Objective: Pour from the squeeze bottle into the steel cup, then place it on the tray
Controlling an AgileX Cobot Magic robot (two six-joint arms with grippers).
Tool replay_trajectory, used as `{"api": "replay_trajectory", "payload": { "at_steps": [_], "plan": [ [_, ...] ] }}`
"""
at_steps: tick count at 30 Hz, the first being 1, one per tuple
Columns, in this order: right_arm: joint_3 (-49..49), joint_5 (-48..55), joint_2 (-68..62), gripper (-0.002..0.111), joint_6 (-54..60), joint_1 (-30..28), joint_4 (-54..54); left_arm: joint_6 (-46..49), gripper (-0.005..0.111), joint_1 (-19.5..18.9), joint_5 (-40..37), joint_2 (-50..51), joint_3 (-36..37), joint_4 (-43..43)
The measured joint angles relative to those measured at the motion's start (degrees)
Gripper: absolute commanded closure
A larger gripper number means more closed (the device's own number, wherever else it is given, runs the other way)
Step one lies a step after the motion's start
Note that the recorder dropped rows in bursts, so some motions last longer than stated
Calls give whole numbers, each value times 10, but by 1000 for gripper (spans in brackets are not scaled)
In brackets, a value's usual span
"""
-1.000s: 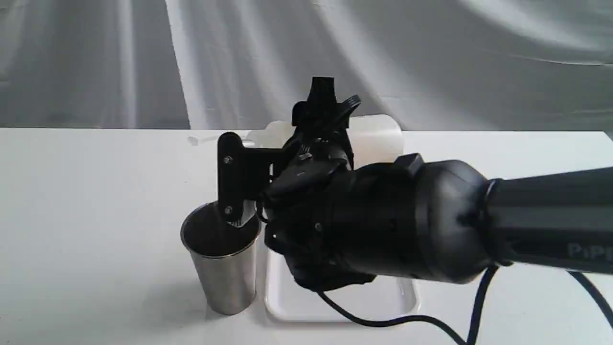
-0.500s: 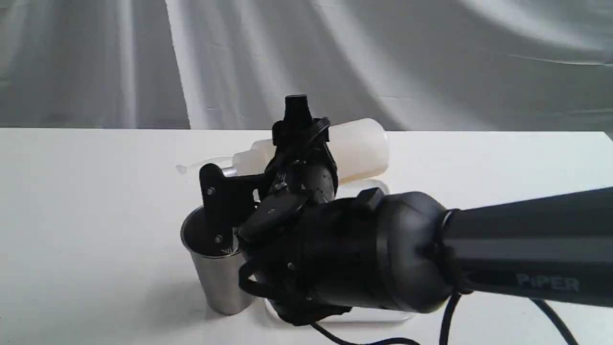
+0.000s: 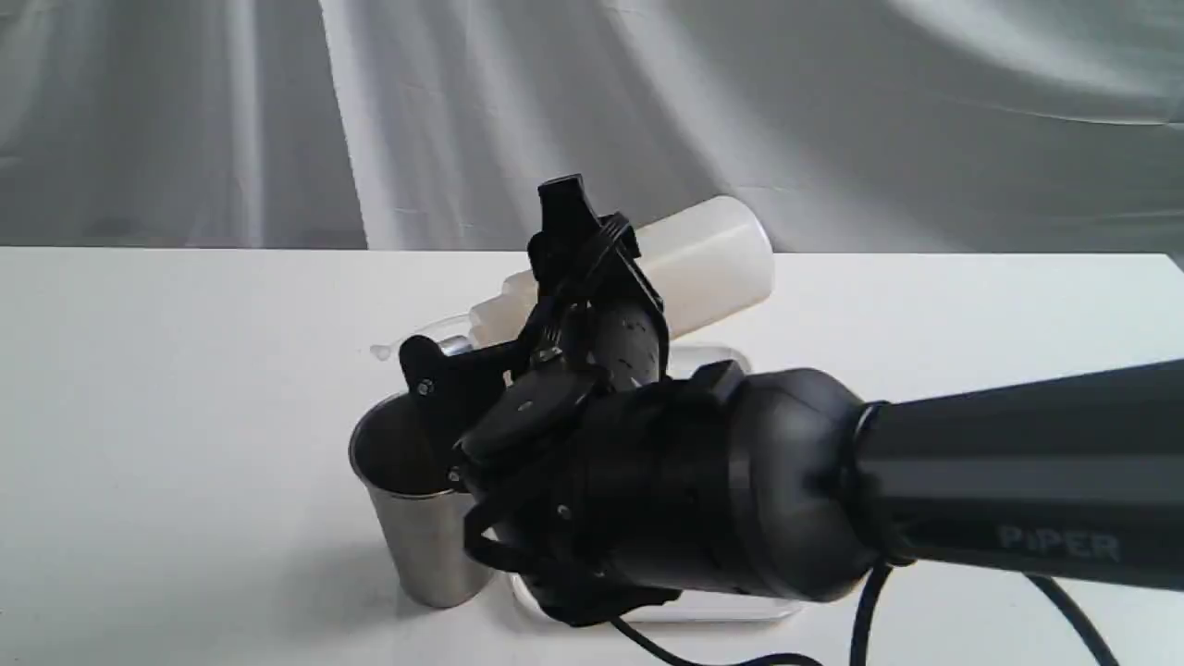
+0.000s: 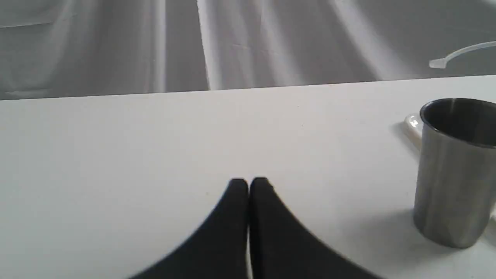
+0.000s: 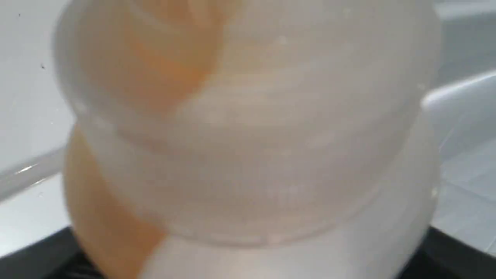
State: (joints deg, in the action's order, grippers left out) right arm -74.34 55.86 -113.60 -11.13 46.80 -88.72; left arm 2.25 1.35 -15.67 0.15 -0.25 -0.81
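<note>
A grey draped cloth (image 3: 185,120) is hanging behind a white table (image 3: 166,416) that is filling the lower part of the exterior view. On it the steel cup (image 3: 427,546) is standing upright, just beside the left edge of the tray (image 3: 740,608), which is lying flat and is mostly hidden by the right arm (image 3: 925,481).

The right gripper (image 3: 499,296) is clamping the squeeze bottle (image 3: 703,259) across its body, one black finger on each side, and is holding it in the air above the cup and tray. The bottle is lying tilted, base raised to the right and nozzle end sloping down toward the cup's mouth. Its thin cap strap (image 3: 407,338) is sticking out to the left above the rim. The nozzle tip is sitting behind a finger, so it is hard to say whether anything is flowing. In the right wrist view the bottle (image 5: 248,135) is filling the picture, with amber liquid showing through its wall.

The left gripper (image 4: 248,184) is hovering low over bare table, fingers pressed together on nothing, well apart from the cup (image 4: 453,174).
</note>
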Motion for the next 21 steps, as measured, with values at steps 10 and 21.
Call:
{"api": "replay_trajectory", "payload": {
  "at_steps": [10,21],
  "plan": [
    [0,4,0,59,50,0,-8,0,107,0,0,0,0,0],
    [0,4,0,59,50,0,-11,0,107,0,0,0,0,0]
  ]
}}
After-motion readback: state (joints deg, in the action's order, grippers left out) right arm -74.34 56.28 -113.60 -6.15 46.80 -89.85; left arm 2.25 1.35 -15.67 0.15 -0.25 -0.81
